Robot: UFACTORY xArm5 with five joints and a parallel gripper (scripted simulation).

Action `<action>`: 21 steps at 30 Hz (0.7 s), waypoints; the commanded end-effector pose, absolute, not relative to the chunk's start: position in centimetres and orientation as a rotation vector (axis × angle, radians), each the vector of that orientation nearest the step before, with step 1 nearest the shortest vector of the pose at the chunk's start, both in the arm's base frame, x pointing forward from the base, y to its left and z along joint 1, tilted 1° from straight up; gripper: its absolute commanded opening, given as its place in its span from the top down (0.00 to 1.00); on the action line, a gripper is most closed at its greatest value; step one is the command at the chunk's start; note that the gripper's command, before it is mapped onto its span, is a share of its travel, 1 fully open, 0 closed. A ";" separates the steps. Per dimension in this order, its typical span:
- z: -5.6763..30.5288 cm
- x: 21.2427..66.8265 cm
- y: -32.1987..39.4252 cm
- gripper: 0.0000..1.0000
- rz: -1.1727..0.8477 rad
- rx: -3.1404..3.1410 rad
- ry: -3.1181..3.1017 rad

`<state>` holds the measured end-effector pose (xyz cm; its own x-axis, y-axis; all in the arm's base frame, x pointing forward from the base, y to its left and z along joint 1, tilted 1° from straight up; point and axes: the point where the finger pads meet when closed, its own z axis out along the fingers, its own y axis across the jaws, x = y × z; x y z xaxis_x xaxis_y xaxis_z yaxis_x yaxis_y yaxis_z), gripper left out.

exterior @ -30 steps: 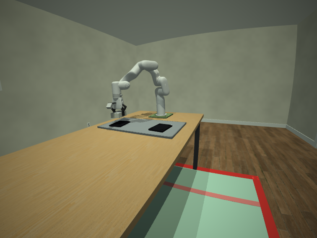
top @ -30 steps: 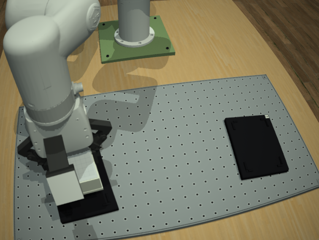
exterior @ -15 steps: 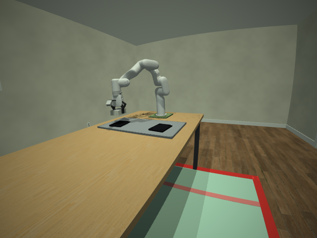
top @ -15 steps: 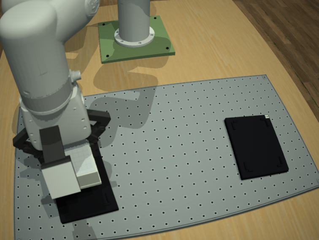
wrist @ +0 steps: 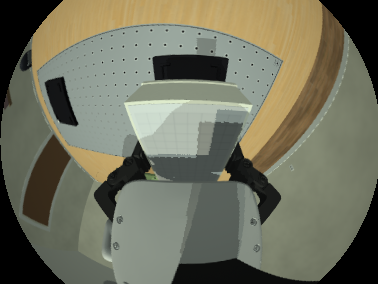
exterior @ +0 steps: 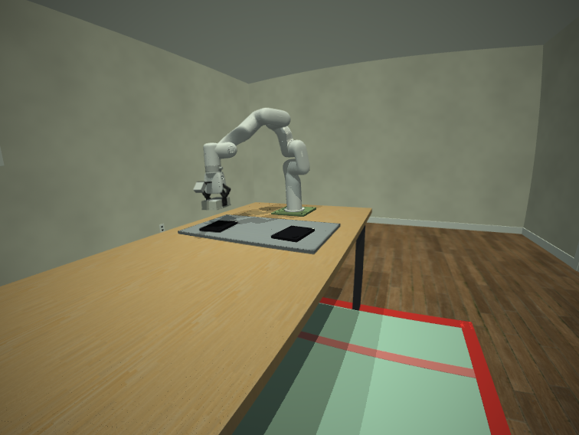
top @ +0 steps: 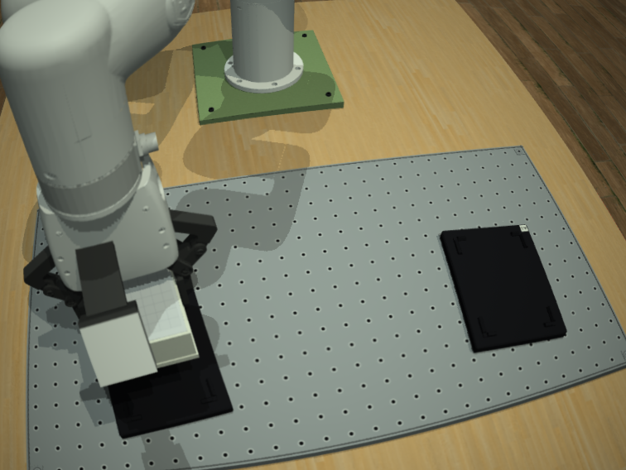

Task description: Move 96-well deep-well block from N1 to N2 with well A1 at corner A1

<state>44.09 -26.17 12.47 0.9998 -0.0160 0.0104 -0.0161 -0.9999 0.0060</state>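
1. Top view: xArm gripper (top: 113, 275) clamped across the white 96-well deep-well block (top: 169, 323), fingers spread wide on its sides. Block held above plate nest N1 (top: 174, 399), partly hidden by the wrist camera housing (top: 118, 346). Black N1 base showing below and beside the block. Plate nest N2 (top: 501, 288) well apart at the other end of the grey perforated breadboard (top: 334, 283), with a small white corner label (top: 522, 228). Green base plate (top: 212, 113) under the arm's column, on the wooden table (top: 404, 75).

2. Exterior view: deep-well block (exterior: 211, 204) hanging in the gripper (exterior: 216, 201), lifted off and apart from N1 (exterior: 217, 226). N2 (exterior: 292, 233) well apart, on the same breadboard (exterior: 322, 239). Arm arched over from its base (exterior: 309, 211).

3. Wrist view: block (wrist: 188, 129) gripped between the black finger linkages (wrist: 120, 179), well grid faintly visible on its face. One dark nest (wrist: 189, 66) beyond the block, the other (wrist: 60, 100) off to the side.
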 end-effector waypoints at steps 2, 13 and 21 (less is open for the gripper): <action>12.7 44.3 -25.6 1.00 0.023 3.131 -0.130; 12.6 44.7 -21.9 1.00 0.023 3.113 -0.384; 12.6 45.0 -19.9 1.00 0.023 3.113 -0.384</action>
<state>45.01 -21.38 12.76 0.9708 -0.2389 0.0209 -0.2391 -0.9710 0.0043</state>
